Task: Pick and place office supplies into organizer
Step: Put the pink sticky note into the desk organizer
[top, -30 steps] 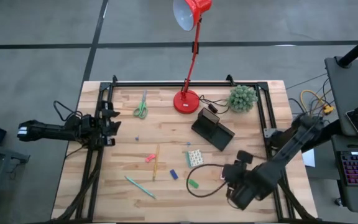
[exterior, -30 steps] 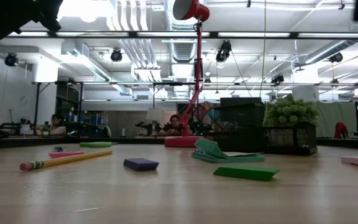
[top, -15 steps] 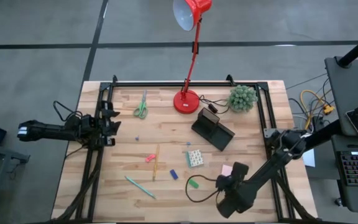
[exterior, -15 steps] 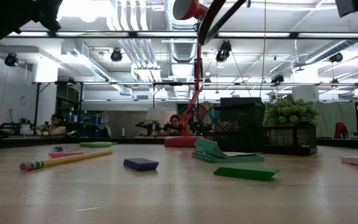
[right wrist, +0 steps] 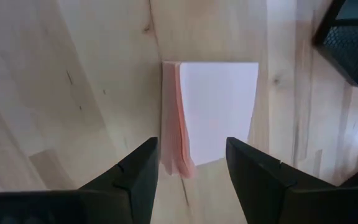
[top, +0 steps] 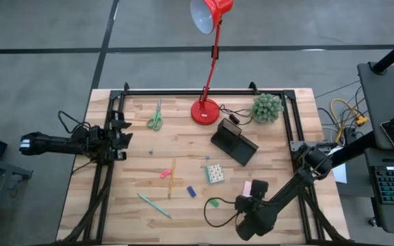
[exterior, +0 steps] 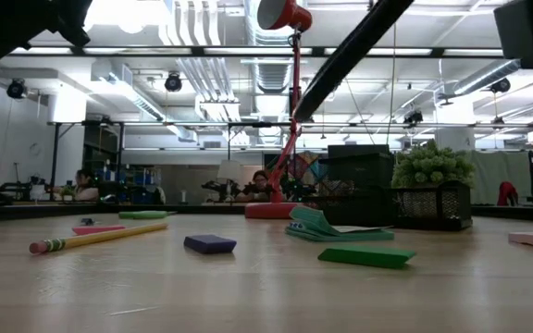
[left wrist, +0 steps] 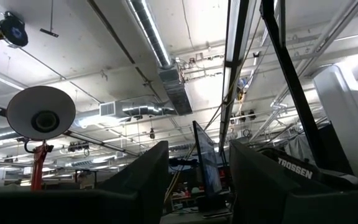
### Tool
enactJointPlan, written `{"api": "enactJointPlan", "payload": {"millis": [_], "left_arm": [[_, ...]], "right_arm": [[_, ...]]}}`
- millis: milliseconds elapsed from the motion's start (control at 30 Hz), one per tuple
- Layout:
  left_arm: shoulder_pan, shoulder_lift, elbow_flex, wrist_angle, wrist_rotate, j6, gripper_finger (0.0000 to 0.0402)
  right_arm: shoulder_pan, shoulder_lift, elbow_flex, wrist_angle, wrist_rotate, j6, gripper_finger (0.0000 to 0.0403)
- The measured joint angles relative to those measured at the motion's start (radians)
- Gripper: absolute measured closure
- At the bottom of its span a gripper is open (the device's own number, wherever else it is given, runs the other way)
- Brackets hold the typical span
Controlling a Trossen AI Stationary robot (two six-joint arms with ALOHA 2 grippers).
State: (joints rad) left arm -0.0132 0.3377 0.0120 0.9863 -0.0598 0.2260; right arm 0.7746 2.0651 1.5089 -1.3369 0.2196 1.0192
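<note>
Your right gripper [right wrist: 188,180] hovered spread over the pink sticky-note pad [right wrist: 215,112].
The pad lay on the table [top: 135,171] near the organizer [top: 234,142]; your left gripper [top: 123,133], its 2 fingers apart, waited at the left edge.

The organizer [top: 234,143] sits just in front of the lamp [top: 206,110], between the plant [top: 267,107] and the pencil [top: 172,177].
</note>
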Motion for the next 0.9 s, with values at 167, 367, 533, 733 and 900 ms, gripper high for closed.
{"api": "enactJointPlan", "payload": {"millis": [167, 367, 533, 733, 900], "left_arm": [[0.0, 0.0, 0.0, 0.0, 0.0, 0.0, 0.0246], [0.0, 0.001, 0.0, 0.0, 0.0, 0.0, 0.0246], [0.0, 0.0, 0.0, 0.0, 0.0, -0.001, 0.0246], [0.0, 0.002, -0.002, 0.0, 0.0, -0.001, 0.0246], [0.0, 0.001, -0.002, 0.001, 0.0, -0.001, 0.0246]], "right_arm": [[0.0, 0.0, -0.019, 0.044, 0.017, -0.027, 0.0225], [0.0, 0.0, -0.054, 0.084, 0.017, -0.054, 0.0225], [0.0, -0.001, -0.085, 0.093, 0.009, -0.051, 0.0225], [0.0, -0.001, -0.13, 0.118, -0.032, -0.044, 0.023], [0.0, -0.003, -0.135, 0.125, -0.035, -0.034, 0.0246]]}}
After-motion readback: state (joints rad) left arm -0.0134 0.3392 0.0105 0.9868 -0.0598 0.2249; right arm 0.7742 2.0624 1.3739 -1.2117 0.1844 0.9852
